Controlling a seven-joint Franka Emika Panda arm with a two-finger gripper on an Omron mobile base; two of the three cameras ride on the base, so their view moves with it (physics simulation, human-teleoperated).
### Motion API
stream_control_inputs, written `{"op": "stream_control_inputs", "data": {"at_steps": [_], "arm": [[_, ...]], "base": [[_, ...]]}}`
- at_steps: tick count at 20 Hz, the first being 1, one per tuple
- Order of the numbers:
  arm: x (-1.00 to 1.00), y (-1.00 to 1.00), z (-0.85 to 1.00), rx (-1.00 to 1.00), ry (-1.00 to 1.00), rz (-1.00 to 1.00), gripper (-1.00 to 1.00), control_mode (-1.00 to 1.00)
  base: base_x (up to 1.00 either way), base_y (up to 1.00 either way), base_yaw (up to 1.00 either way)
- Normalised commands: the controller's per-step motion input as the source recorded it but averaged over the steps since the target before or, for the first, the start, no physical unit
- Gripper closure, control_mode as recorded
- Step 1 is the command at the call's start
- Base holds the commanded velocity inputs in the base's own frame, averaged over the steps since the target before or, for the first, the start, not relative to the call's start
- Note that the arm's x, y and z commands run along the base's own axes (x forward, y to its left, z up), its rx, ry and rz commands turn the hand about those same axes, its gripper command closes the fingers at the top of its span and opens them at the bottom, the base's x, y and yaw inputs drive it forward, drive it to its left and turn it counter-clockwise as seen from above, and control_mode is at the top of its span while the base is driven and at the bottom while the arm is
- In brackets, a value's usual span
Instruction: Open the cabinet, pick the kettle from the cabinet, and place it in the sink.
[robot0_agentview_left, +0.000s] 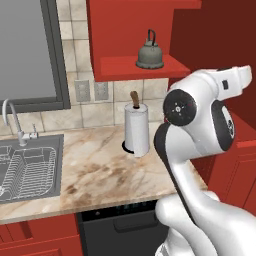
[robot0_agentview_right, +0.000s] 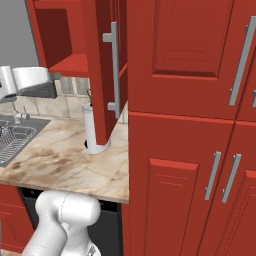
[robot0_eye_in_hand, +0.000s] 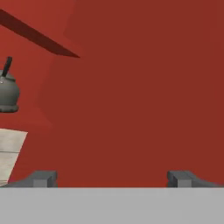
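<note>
Marble counter (robot0_agentview_left: 105, 170) runs under the red cabinet (robot0_agentview_left: 135, 30), whose door (robot0_agentview_right: 102, 70) stands swung open with its silver bar handle (robot0_agentview_right: 115, 75) facing me; I see the kettle (robot0_agentview_left: 149, 54) upright on the cabinet's shelf, above the paper-towel roll (robot0_agentview_left: 136, 129); the sink (robot0_agentview_left: 30, 167) lies well apart at the counter's left, faucet (robot0_agentview_left: 12, 120) behind it; in the hand view my gripper (robot0_eye_in_hand: 113, 178) has its fingertips spread wide with nothing between them, facing red panel, kettle off to the left edge.
</note>
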Motion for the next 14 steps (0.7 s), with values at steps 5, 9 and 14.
{"op": "stream_control_inputs", "data": {"at_steps": [5,9,14], "arm": [[0.26,0.06,0.15,-0.04,0.15,0.07,-1.00,-1.00],[0.27,0.09,0.11,0.00,0.06,0.07,-1.00,-1.00],[0.34,0.07,0.02,0.03,0.07,0.05,-1.00,-1.00]], "base": [[0.00,0.00,0.00],[0.00,0.00,0.00],[0.00,0.00,0.00]]}}
